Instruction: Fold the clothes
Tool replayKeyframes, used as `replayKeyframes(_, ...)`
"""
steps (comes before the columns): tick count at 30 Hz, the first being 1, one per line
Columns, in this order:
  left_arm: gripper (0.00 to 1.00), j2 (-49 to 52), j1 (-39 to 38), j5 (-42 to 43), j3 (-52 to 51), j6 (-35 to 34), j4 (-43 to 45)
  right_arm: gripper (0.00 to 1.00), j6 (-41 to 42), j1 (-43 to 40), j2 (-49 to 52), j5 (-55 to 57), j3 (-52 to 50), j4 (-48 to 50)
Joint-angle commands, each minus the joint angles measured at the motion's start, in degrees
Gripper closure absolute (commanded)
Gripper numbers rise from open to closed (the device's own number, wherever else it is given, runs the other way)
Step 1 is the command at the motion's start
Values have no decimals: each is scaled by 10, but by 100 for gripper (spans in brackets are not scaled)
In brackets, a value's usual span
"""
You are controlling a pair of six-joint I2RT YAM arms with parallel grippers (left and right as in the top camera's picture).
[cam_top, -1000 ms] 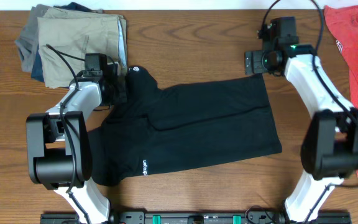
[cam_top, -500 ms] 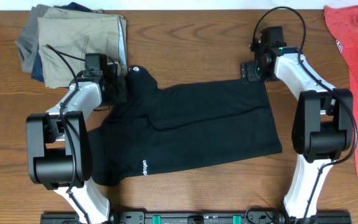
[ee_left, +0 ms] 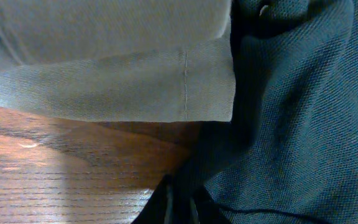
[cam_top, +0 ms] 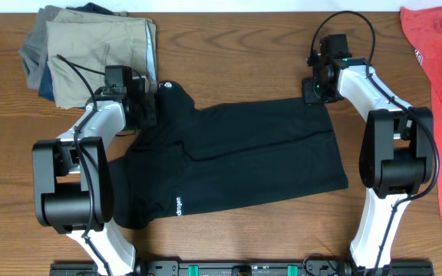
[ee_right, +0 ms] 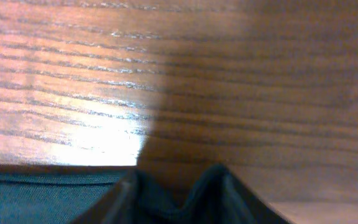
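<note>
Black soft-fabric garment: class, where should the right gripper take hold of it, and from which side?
Its far right hem corner, approached from the far side. The black soft-fabric garment lies flat, and that free corner is nearest the right gripper.

Red cloth [cam_top: 436, 77] at the tabletop's right edge is cut off by the frame. White print [cam_top: 179, 205] on the black garment [cam_top: 252, 153] is too small to read. The jaws of the left gripper [cam_top: 147, 115] are shut, and those of the right gripper [cam_top: 313, 90] are partly open and closing.

The clothes [cam_top: 236, 153] are plain black, with a white round logo [cam_top: 166, 86] beside the left gripper [cam_top: 147, 109]. Tan and grey garments [cam_top: 98, 46] lie beyond that gripper. A red shirt [cam_top: 436, 54] lies outward of the right gripper [cam_top: 311, 90]. The table [cam_top: 236, 46] is brown and wood-grained.
</note>
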Motion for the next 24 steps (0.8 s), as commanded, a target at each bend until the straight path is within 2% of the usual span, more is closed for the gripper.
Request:
replayKeyframes(1, 94, -1, 2, 40, -2, -14, 1, 72, 9, -12, 16, 9, 7, -10)
replayKeyframes(3, 94, -17, 1, 80, -2, -13, 1, 81, 17, -12, 16, 22, 9, -17)
replayKeyframes(5, 94, -34, 1, 98, -1, -13, 0, 86, 37, -12, 16, 42, 12, -26)
replayKeyframes(8, 94, -68, 1, 109, -1, -13, -10, 99, 56, -16, 16, 61, 24, -52)
replayKeyframes(14, 94, -160, 1, 109, -1, -13, -58, 99, 99, -27, 16, 62, 70, -127)
replayKeyframes(24, 94, -259, 2, 109, -1, -13, -170, 99, 99, -27, 16, 62, 175, -304)
